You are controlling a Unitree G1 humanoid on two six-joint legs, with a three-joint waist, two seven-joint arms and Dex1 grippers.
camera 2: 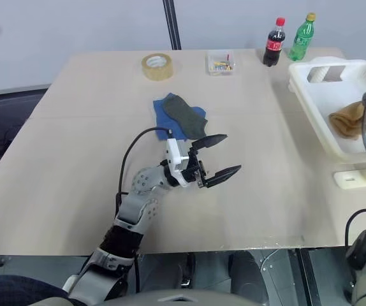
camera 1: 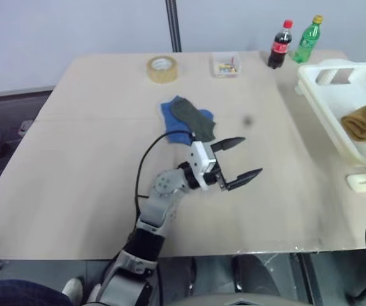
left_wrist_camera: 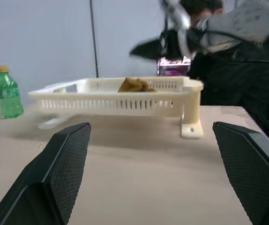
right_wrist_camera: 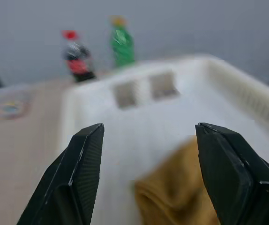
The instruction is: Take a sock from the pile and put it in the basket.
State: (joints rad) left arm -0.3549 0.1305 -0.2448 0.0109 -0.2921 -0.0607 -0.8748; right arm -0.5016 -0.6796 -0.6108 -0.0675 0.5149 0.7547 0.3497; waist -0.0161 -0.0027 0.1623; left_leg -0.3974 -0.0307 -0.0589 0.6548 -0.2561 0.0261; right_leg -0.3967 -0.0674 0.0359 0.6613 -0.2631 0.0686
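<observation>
The mustard-yellow sock (camera 1: pixel 365 121) lies crumpled inside the white slotted basket (camera 1: pixel 323 71) at the table's right edge. My right gripper (right_wrist_camera: pixel 149 126) hovers just above the basket, open, nothing between its fingers, with the sock (right_wrist_camera: pixel 176 192) below them. The pile (camera 1: pixel 189 118) in the middle of the table is a dark green sock lying on a blue one. My left gripper (camera 1: pixel 252 155) is open and empty, held over the table just in front and to the right of the pile, pointing toward the basket (left_wrist_camera: pixel 125 101).
Along the table's far edge stand a tape roll (camera 1: pixel 162 68), a small clear box (camera 1: pixel 226 64), a cola bottle (camera 1: pixel 280 44) and a green bottle (camera 1: pixel 308 39). A person in dark clothes (left_wrist_camera: pixel 237 70) is beyond the basket.
</observation>
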